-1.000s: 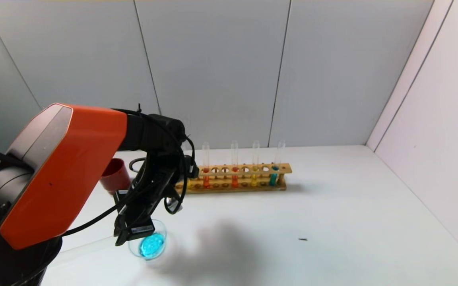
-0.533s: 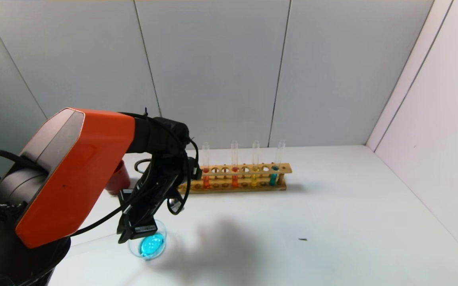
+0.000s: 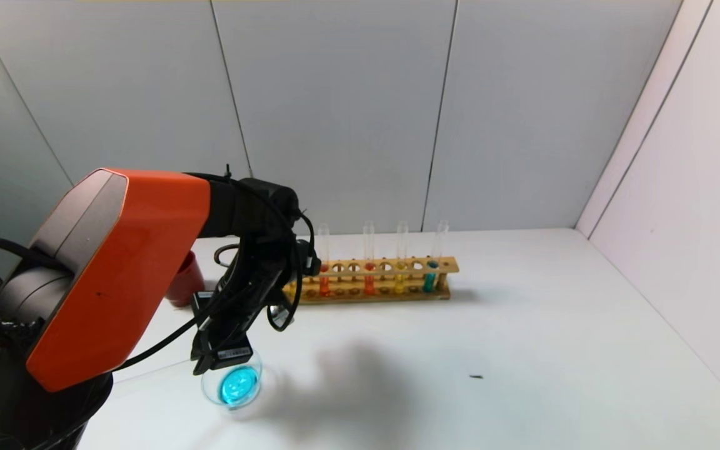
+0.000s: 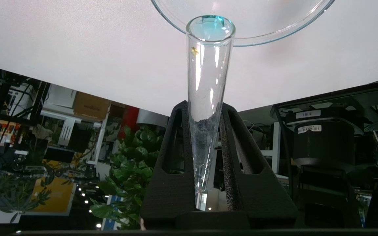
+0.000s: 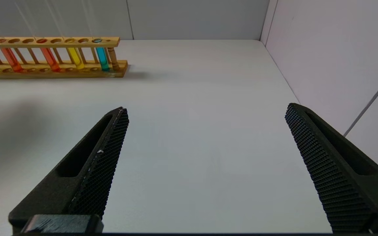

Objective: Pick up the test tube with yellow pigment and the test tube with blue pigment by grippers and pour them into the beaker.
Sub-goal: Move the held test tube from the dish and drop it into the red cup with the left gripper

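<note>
My left gripper hangs just over the beaker, which holds teal-blue liquid. In the left wrist view the gripper is shut on a clear test tube. The tube is nearly empty, with a teal trace at its mouth, which lies at the beaker's rim. A test tube with yellow pigment and a test tube with blue pigment stand in the wooden rack; both also show in the right wrist view, yellow and teal. My right gripper is open and empty over bare table.
The wooden rack stands at the back of the white table with two orange-red tubes too. A dark-red cup sits behind my left arm. A small dark speck lies to the right. Walls close the back and right.
My left arm has shifted slightly right, and the gripper sits about as high over the beaker as before. The red cup is more hidden behind the arm.
</note>
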